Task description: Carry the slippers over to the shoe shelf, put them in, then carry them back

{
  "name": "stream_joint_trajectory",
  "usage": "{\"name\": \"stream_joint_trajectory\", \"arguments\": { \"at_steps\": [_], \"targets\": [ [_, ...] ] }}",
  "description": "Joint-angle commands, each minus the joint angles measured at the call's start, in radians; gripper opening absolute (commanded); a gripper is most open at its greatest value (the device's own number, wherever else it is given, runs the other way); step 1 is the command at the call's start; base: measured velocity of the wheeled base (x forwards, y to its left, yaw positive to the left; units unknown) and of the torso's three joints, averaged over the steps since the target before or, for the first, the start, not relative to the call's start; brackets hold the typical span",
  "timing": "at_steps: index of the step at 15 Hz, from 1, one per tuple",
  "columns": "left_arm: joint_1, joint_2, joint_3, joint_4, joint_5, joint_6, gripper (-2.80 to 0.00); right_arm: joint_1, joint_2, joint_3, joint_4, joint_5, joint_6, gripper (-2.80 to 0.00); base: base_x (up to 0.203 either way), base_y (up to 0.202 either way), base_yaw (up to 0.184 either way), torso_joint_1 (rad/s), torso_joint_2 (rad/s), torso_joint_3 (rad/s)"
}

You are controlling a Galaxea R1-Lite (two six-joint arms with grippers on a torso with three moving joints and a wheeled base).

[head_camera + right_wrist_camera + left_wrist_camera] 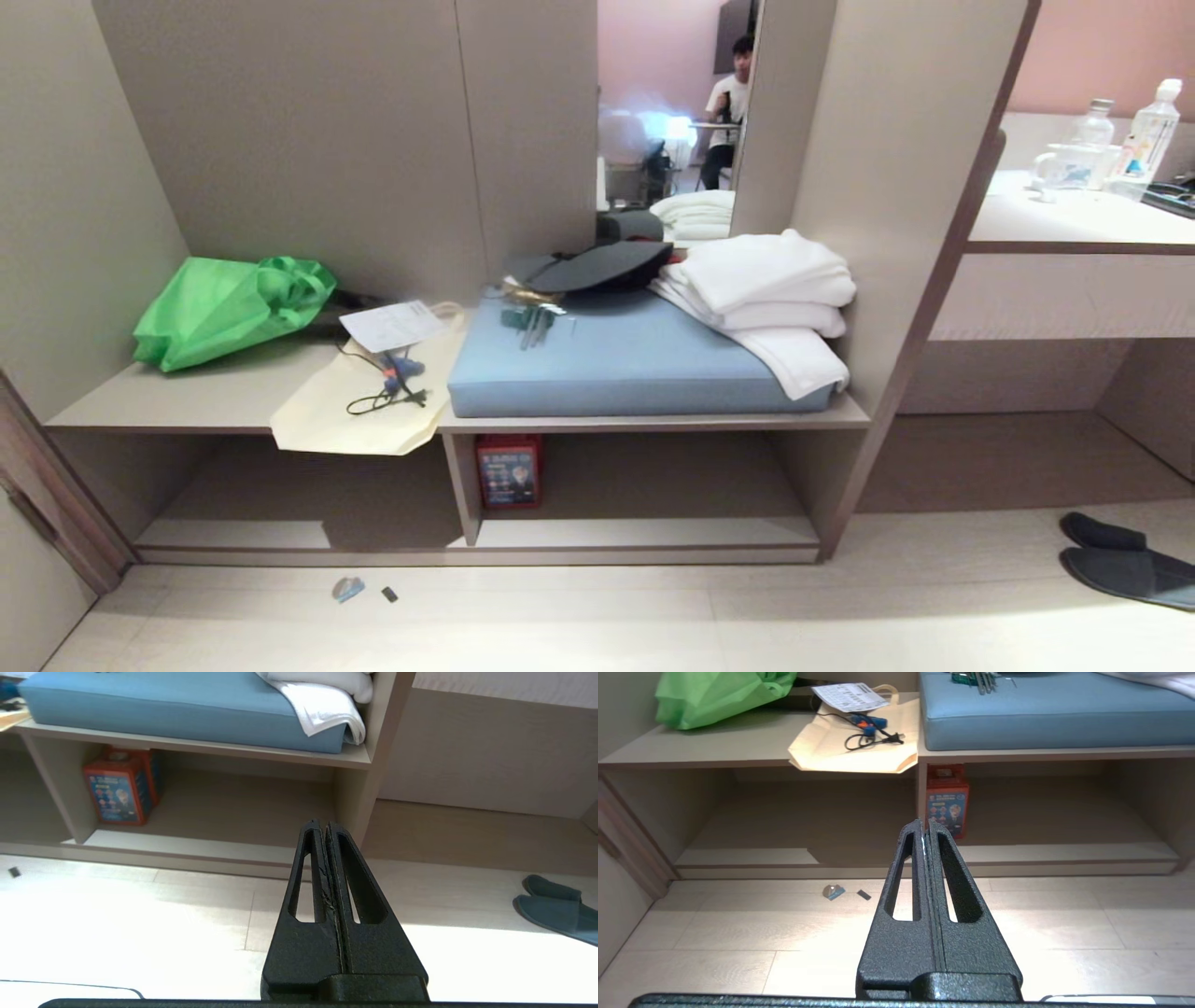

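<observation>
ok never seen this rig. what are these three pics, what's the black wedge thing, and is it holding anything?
It is a wheeled robot with two arms. The wide picture comes from a camera on its head, looking down at a wooden unit; neither arm shows there. The other two come from cameras on the wrists, behind the fingers. The black wedge is a gripper: the left gripper and the right gripper, both shut, holding nothing, hanging above the floor.

The slippers lie together on the floor at the right, untouched. The shoe shelf is the low open cubby, with a red box at its left end. On the bench above lie a blue cushion, white towels, a cream bag and a green bag.
</observation>
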Motion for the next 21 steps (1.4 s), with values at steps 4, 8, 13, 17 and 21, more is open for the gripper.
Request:
{"name": "stream_joint_trajectory", "arguments": {
  "at_steps": [4, 8, 13, 17, 21],
  "targets": [
    [0.001, 0.0, 0.0, 0.0, 0.0, 0.0, -2.8, 0.0, 0.001, 0.0, -0.001, 0.0, -0.003, -2.8, -0.197, 0.0, 0.001, 0.004, 0.0, 0.002],
    [0.001, 0.0, 0.0, 0.0, 0.0, 0.0, -2.8, 0.0, 0.001, 0.0, 0.0, 0.0, -0.004, -2.8, -0.196, 0.0, 0.001, 0.002, 0.0, 0.001],
    [0.0, 0.001, 0.0, 0.0, 0.0, 0.0, -2.8, 0.0, 0.001, 0.0, -0.002, 0.0, -0.001, -2.8, -0.195, 0.0, 0.0, 0.003, 0.0, 0.005],
    [0.001, 0.0, 0.0, 0.0, 0.0, 0.0, -2.8, 0.0, 0.001, 0.0, -0.002, 0.0, -0.007, -2.8, -0.196, 0.0, 0.001, 0.003, 0.0, 0.005],
    [0.001, 0.001, 0.0, 0.0, 0.0, 0.0, -2.8, 0.0, 0.001, 0.0, -0.002, 0.0, -0.007, -2.8, -0.197, 0.0, 0.003, 0.001, 0.0, 0.002]
  ]
}}
